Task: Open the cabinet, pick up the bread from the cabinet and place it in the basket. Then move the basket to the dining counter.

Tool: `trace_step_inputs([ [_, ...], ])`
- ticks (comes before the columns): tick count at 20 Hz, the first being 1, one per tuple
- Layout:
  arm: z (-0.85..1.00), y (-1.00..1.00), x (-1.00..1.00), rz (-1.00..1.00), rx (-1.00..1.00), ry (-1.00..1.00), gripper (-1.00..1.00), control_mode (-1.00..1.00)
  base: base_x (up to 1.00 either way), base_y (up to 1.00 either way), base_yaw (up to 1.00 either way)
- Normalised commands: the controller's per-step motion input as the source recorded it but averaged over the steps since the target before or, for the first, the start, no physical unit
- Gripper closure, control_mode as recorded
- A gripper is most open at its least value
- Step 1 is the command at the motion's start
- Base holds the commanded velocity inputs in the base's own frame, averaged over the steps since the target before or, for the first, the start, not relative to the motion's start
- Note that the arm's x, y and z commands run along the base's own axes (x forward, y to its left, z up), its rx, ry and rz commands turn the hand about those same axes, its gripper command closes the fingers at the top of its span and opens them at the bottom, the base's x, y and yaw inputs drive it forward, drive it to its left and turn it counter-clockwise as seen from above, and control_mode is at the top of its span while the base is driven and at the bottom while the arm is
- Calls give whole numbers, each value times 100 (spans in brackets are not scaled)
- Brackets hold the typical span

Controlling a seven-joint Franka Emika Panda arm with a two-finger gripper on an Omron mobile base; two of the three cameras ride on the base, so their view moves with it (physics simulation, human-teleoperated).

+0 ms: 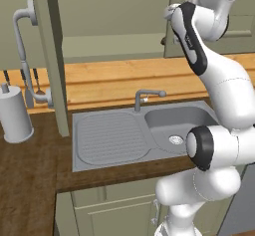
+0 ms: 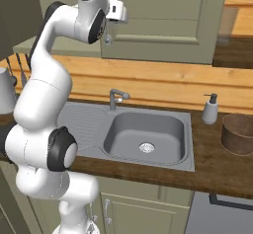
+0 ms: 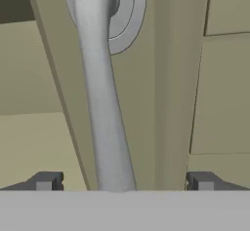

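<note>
arm (image 1: 224, 85): glossy white rounded shell segments, thick and tubular
joints: dark grey to black round caps and bands between the white segments, one large black disc at the lower joint, another at the top
forearm stripe: black curved band running along the white upper link
wrist: small white block with a dark face, seen in the right base view
fingertips (image 3: 46, 181): two small dark grey squared blocks, lighter grey inner faces
markings: none legible
</note>
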Motion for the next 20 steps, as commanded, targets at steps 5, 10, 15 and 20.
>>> trace_step_inputs([
  [5, -13, 1, 13, 0, 0, -5, 100, -100, 0, 0, 0],
  [10, -31, 2, 5, 0, 2, -14, 100, -100, 0, 0, 0],
  [15, -6, 0, 53, 1, 9, -2, 100, -100, 0, 0, 0],
  [20, 60, -32, -83, 4, 5, 1, 100, -100, 0, 0, 0],
])
